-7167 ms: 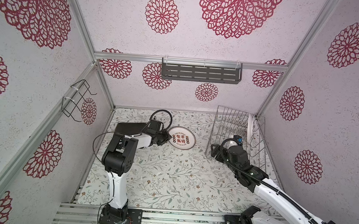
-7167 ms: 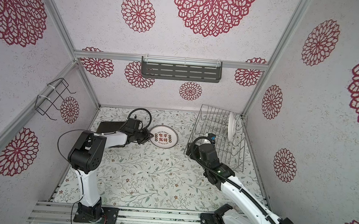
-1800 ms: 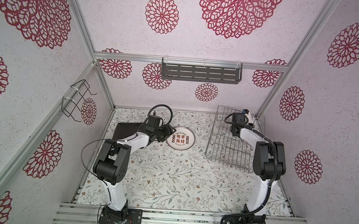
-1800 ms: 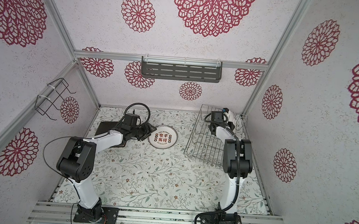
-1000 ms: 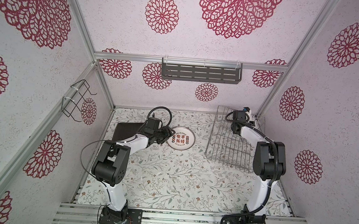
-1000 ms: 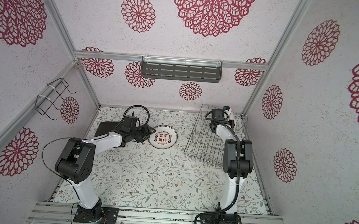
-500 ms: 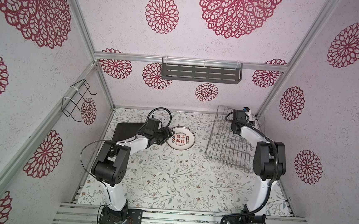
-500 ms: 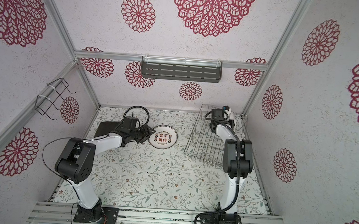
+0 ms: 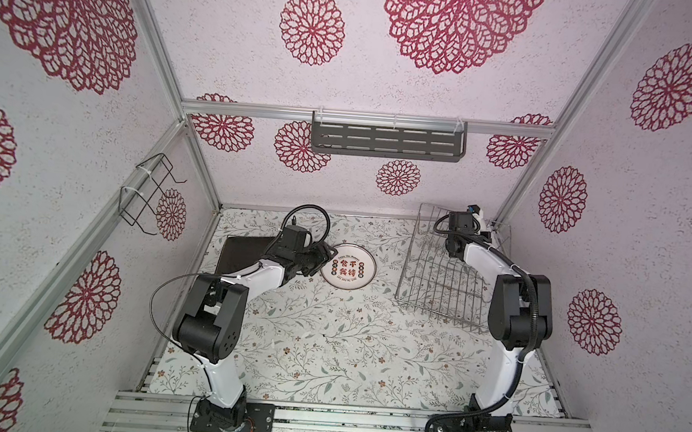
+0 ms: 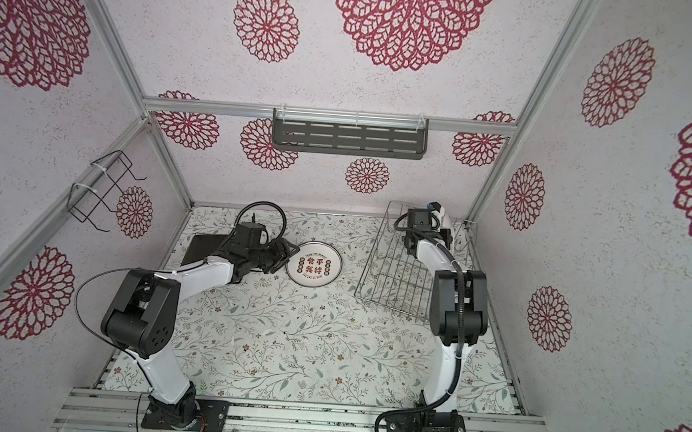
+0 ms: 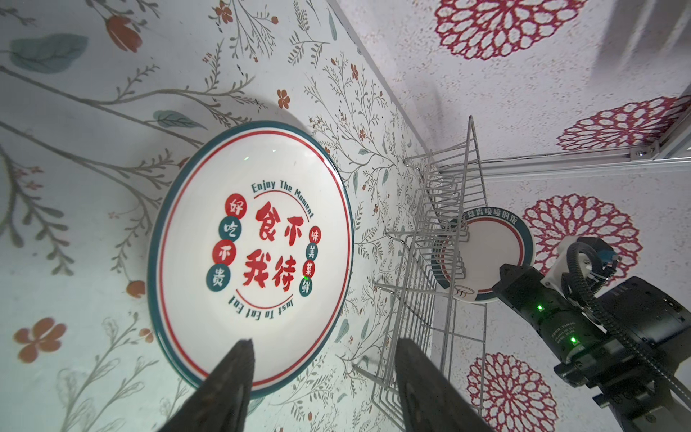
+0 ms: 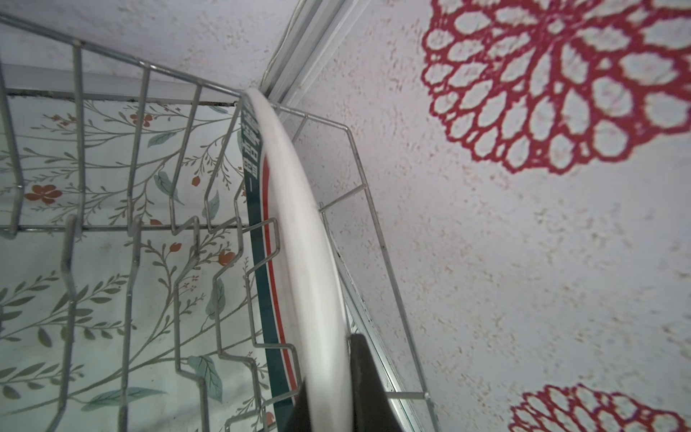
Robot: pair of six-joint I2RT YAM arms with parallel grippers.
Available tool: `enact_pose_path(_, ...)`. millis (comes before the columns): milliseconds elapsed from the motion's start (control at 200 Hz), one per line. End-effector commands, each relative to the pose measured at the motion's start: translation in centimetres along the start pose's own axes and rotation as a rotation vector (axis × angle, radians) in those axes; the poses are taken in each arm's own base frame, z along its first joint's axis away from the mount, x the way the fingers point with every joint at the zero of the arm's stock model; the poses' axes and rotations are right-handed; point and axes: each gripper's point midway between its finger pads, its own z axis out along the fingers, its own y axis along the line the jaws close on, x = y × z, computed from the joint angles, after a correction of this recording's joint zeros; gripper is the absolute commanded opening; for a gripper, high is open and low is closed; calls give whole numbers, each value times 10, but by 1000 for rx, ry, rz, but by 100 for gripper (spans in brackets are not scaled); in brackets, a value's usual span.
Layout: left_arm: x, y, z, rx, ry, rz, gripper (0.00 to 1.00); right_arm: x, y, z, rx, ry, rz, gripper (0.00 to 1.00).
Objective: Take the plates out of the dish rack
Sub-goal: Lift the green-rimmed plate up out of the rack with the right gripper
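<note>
The right gripper (image 12: pixel 329 374) was pinched shut on the edge of the teal-rimmed plate (image 12: pixel 299 224), standing up in the dish rack (image 9: pixel 436 273). The left gripper (image 11: pixel 323 355) was open and empty, just beside the red-word plate (image 9: pixel 348 266) lying flat on the table (image 9: pixel 326 349). A dark square plate (image 9: pixel 238 251) lay out too. That rack plate looked like the last one left.

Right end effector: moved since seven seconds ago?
Yes. Right end effector went from silver wire dish rack's left edge to its far right corner, gripping teal-rimmed round plate.
</note>
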Motion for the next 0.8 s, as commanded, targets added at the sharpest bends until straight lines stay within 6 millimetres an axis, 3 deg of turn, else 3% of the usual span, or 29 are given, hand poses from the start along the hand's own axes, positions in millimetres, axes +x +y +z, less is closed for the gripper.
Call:
enact_pose_path(0, -6, -12, -12, 33, -32, 23, 64, -34, -47, -25, 78, -75, 94, 0)
enact_pose_path(430, -3, -18, -23, 43, -37, 29, 64, -44, -65, -48, 77, -109, 126, 0)
enact_pose_path(796, 3, -32, -52, 61, -57, 55, 65, -51, -84, -77, 106, -155, 143, 0)
